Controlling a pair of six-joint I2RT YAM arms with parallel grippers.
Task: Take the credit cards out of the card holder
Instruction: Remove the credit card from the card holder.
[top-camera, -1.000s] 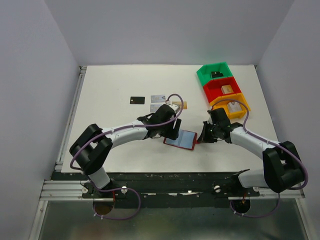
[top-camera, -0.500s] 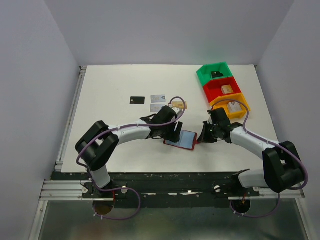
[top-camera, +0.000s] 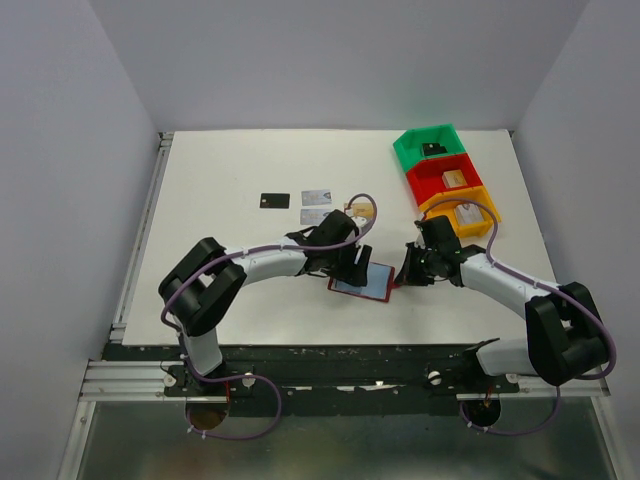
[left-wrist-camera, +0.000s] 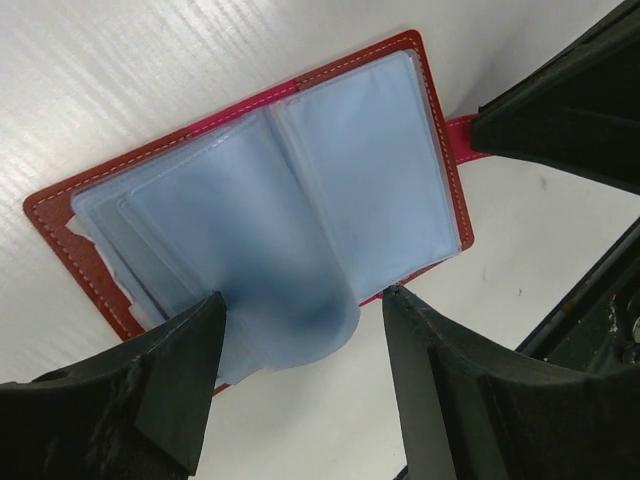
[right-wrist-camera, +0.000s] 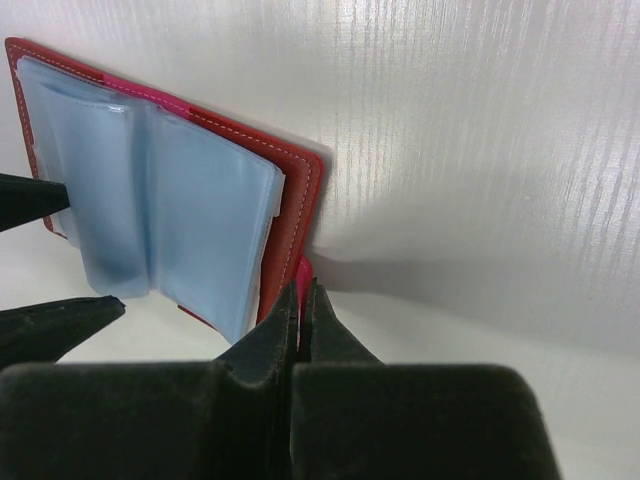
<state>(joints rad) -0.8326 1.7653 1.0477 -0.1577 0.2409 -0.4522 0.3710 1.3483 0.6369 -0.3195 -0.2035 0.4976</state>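
Plainly, our left gripper (left-wrist-camera: 303, 300) stands wide open, one finger on each side of the curled blue sleeve (left-wrist-camera: 290, 255) at the near edge of the card holder (left-wrist-camera: 350, 150). That holder lies spread open on the table (top-camera: 220, 160) just ahead, its fold running straight away from the jaws. Our right gripper (right-wrist-camera: 300, 290), clamped shut on the snap tab (left-wrist-camera: 457, 135), pins its right side. Four credit cards (top-camera: 317, 196) lie beyond the left arm.

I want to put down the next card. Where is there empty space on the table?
Bare table lies left of the black card, and at the back between the silver cards and the green bin. It is crowded around the card holder, where the left gripper and right gripper meet.
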